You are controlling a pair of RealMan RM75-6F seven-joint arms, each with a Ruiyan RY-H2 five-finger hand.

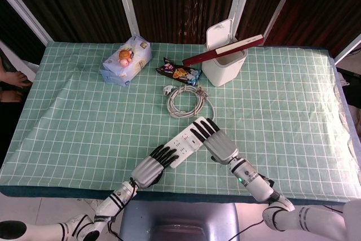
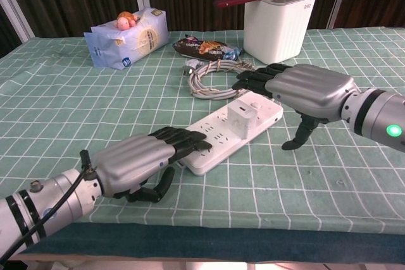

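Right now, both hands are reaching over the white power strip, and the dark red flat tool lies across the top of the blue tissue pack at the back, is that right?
Not quite. The dark red flat tool lies across the open white bin, not the blue tissue pack; the head view shows it. The left hand and right hand do reach over the white power strip.

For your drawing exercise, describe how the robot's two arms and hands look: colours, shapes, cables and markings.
Both the left hand and the right hand have ribbed silver-grey metallic backs with black fingers and black thumbs. The wrists are silver cylinders with dark rings. A thin black cable runs along the left wrist. A green light glows on the right forearm.
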